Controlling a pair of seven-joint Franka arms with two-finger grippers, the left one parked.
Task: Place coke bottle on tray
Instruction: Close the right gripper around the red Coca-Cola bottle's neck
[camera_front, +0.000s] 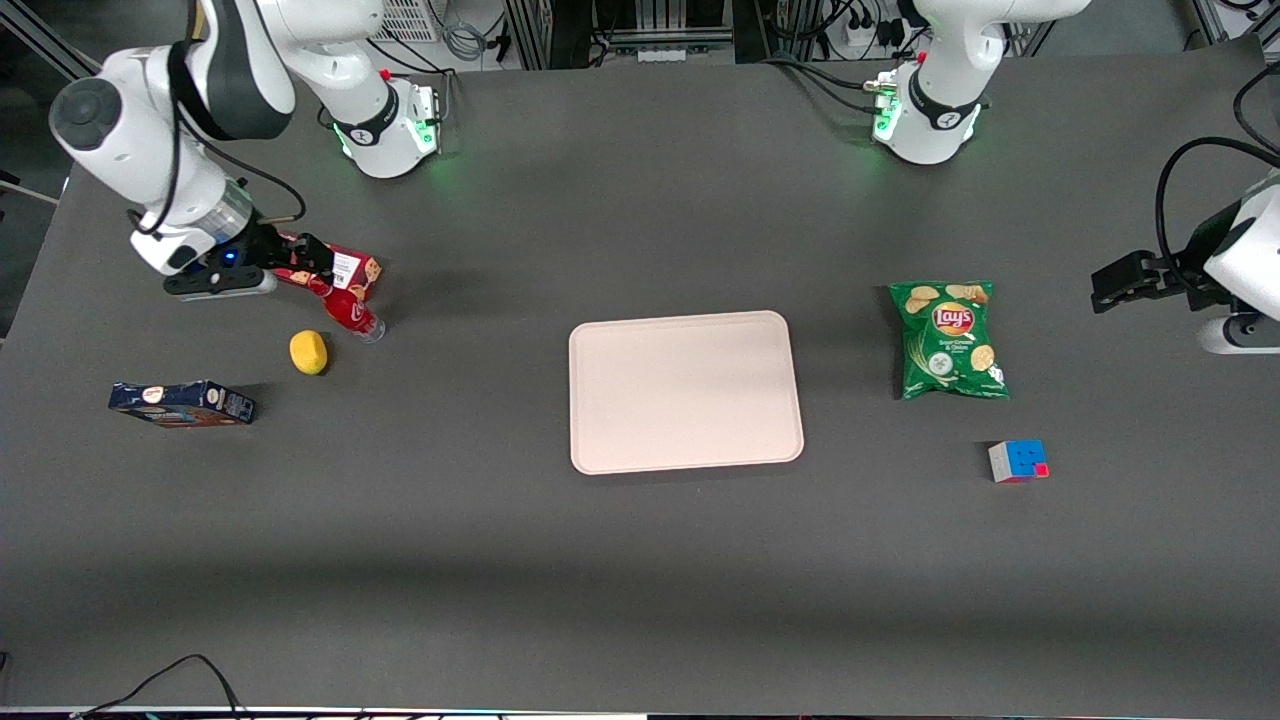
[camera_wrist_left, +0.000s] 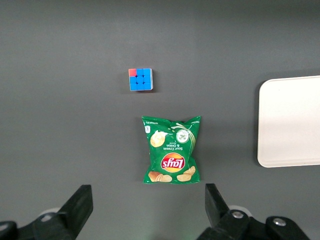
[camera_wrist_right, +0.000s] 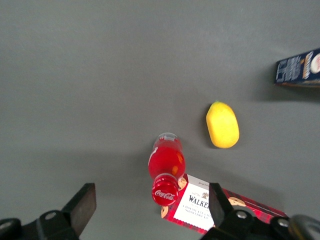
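1. Toward the working arm's end of the table, the right arm reaches down and forward, its wrist bent so the gripper (camera_front: 318, 268) hangs low over the coke bottle (camera_front: 352, 312), with nothing held.
2. Its fingers (camera_wrist_right: 81, 206) stand wide apart; from the wrist camera the bottle's red cap sits in the gap between them, touching neither.
3. The coke bottle (camera_wrist_right: 166, 174) lies on its side on the table, just at the red cookie box (camera_front: 345, 268), which lies at about 12 o'clock from it in the front view.
4. A lemon (camera_front: 309, 352) lies near the bottle at roughly 8 o'clock; a dark blue box (camera_front: 182, 403) lies farther out the same way.
5. The tray (camera_front: 685, 392) lies bare mid-table, well apart from the bottle at about 3 o'clock.
6. The gripper covers part of the cookie box (camera_wrist_right: 220, 209), and whether box and bottle actually touch is hard to make out.
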